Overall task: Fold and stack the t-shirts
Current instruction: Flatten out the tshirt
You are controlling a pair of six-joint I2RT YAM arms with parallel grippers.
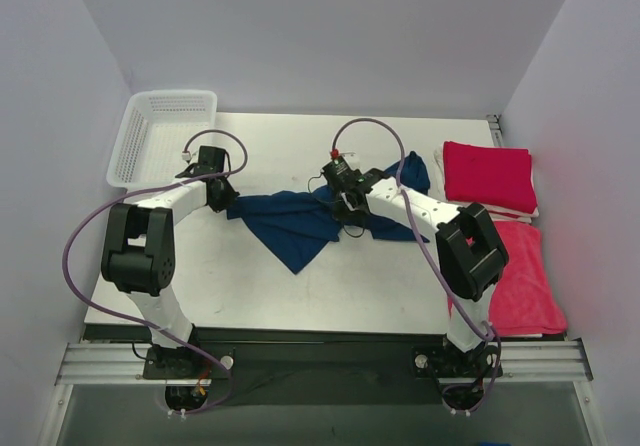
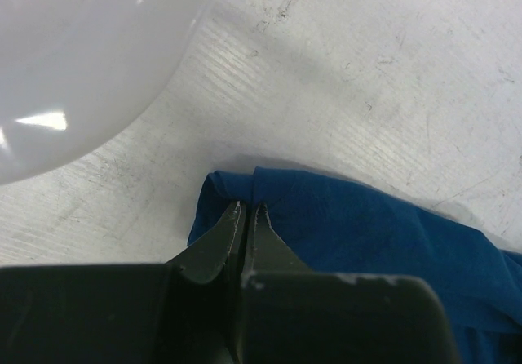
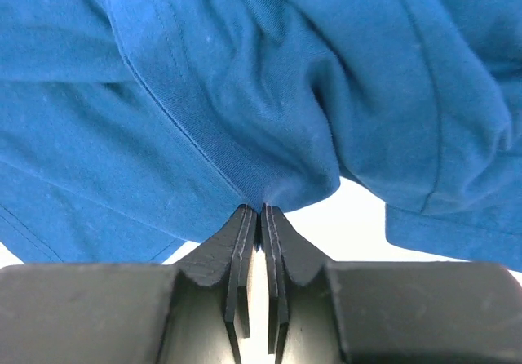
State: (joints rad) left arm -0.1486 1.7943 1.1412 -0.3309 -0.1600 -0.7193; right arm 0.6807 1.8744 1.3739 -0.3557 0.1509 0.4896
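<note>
A navy blue t-shirt (image 1: 290,221) lies crumpled and stretched across the middle of the table. My left gripper (image 1: 228,204) is shut on its left corner, seen in the left wrist view (image 2: 247,207) pinching a fold of blue cloth (image 2: 367,225). My right gripper (image 1: 335,198) is shut on the middle of the shirt; in the right wrist view (image 3: 261,209) the cloth (image 3: 245,95) bunches at the fingertips. A folded crimson t-shirt (image 1: 488,174) lies at the far right. Another crimson t-shirt (image 1: 525,276) lies flat at the near right. The print is hidden.
A white plastic mesh basket (image 1: 160,138) stands at the far left corner; its wall shows pale in the left wrist view (image 2: 90,62). White walls close the table on the left, back and right. Purple cables loop over both arms.
</note>
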